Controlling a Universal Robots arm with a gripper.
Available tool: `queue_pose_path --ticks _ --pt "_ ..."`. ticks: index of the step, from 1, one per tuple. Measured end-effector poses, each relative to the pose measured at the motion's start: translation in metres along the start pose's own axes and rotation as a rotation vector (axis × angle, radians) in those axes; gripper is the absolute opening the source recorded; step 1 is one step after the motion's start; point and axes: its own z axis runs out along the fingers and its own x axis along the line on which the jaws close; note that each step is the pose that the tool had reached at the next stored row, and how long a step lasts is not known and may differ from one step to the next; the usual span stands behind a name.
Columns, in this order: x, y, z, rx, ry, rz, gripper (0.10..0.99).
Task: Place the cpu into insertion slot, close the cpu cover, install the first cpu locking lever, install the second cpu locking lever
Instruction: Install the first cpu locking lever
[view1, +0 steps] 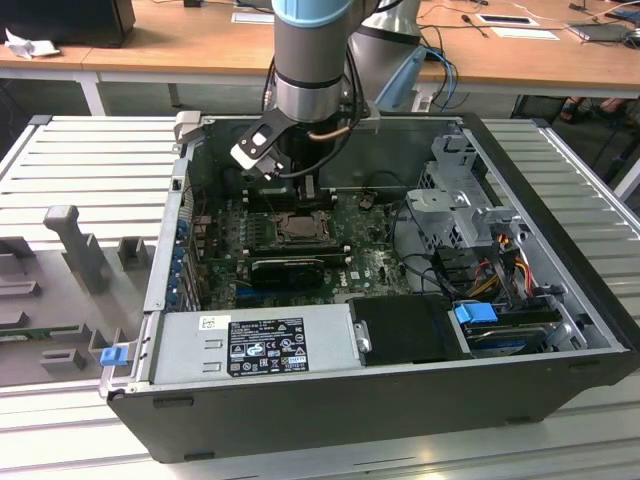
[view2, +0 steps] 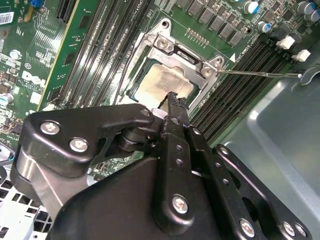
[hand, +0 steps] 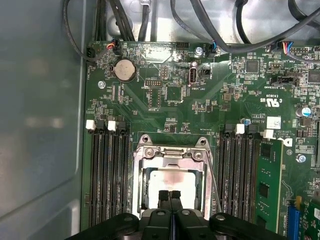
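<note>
- Grey ribbed metal is forming the table in the exterior view, and an open black computer case is lying on it with its side off.
- Behind the table, wooden desks are running across the room, with papers and cables lying on them.
- Inside the case we are seeing a green circuit board and a silver power box along the near wall. A long black card is lying between that box and the socket.
- The robot arm is hanging down into the case above the board.
- In both wrist views we are finding the gripper with its two black fingers pressed together and nothing between them.
- Its tips are hovering right over the chip; we cannot tell whether they are touching it.
- The chip is sitting flat in the socket. Its pale top is showing through the window of the cover plate, which is lying down over it.
- One thin metal lever is sticking out from the socket's corner across the long black memory slots, not lying along the socket's side.
</note>
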Motion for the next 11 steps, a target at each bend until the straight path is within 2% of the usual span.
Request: queue_pose_path --ticks 4,5,9,10,11 --pt "0.0004 0.0 -0.0057 0.0 -0.0001 0.0 0.106" --pt "0.0008 0.0001 -0.0114 0.0 0.0 0.0 0.106" --pt "0.002 0.0002 -0.023 0.0 -0.0003 0.0 0.106" --pt "0.0028 0.0004 -0.0277 0.0 -0.0017 0.0 0.106" --pt "0.0039 0.0007 -0.0376 0.0 -0.0033 0.0 0.106"
